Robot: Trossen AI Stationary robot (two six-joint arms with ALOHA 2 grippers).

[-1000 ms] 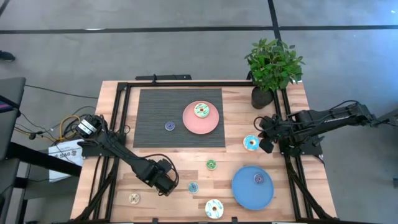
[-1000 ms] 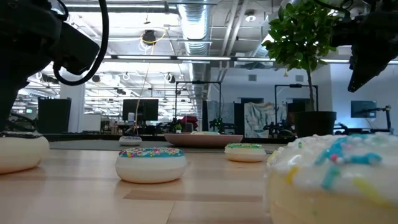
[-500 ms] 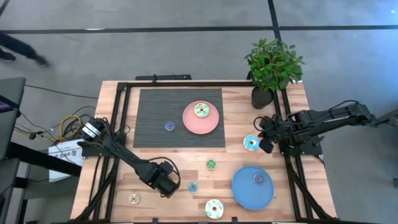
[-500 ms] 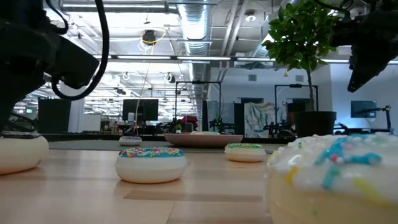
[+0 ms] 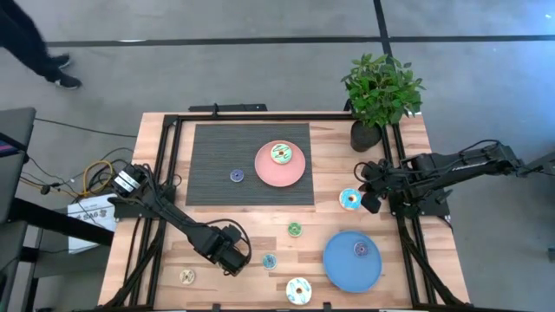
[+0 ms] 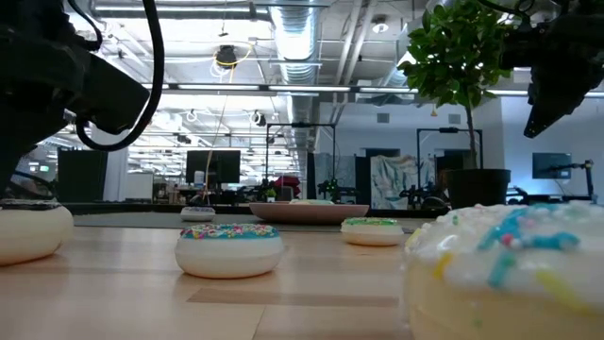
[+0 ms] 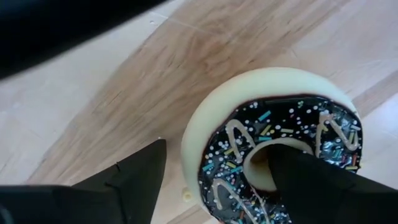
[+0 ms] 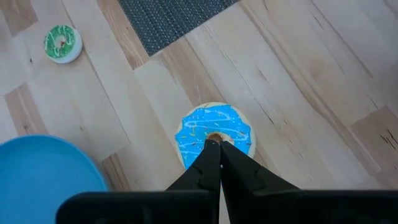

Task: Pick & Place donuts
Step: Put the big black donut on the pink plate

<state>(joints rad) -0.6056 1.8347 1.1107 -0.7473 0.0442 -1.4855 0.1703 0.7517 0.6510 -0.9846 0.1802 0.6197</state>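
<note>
Left end effector (image 7: 214, 180), low centre-left of the high view: fingers spread, straddling one side of the small cream-bodied ring donut w/ chocolate icing and coloured sprinkles (image 7: 273, 143). One finger sits outside the rim, the other is in or over the hole. Not clamped yet, so no grasp. The donut lies flat on the pale wood surface (image 7: 93, 93).

Handling, by judgement: light, rigid toy plastic w/ a glossy, prob. slippery top. Best hold is across the ring wall, hole to outer rim, as lined up now. It's likely to skid or tip if pinched off-centre.

Farther right, the right end effector (image 8: 214, 149) is clenched shut, empty, tips over the hole of the larger cream donut w/ blue icing (image 8: 214, 134), between the round blue plate (image 8: 37, 180) and the dark ribbed mat (image 8: 174, 18).
</note>
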